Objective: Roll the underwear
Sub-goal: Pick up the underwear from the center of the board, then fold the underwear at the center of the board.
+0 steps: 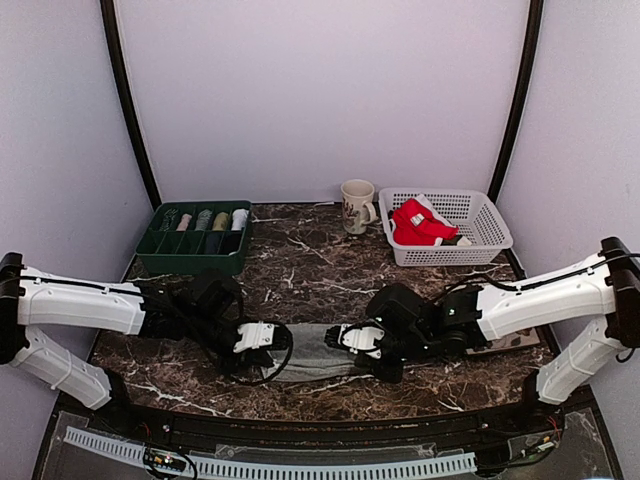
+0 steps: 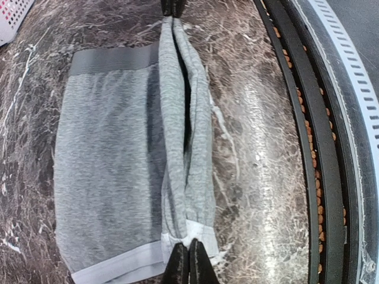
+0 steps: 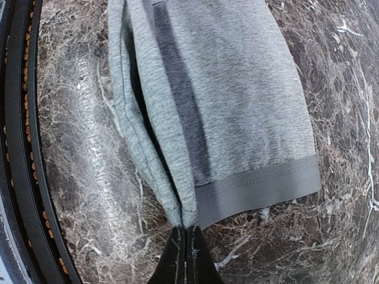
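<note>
Light grey underwear lies flat on the marble table between my two grippers. Its near edge is gathered into a long raised fold stretched from one gripper to the other. My left gripper is shut on the fold at the pale hem end. My right gripper is shut on the same fold beside the dark waistband. In the top view the left gripper and right gripper face each other across the cloth. Red underwear with white trim sits in the white basket.
A dark green divided tray with several rolled items stands at the back left. A patterned mug stands next to the basket. The table's black front rail runs close along the fold.
</note>
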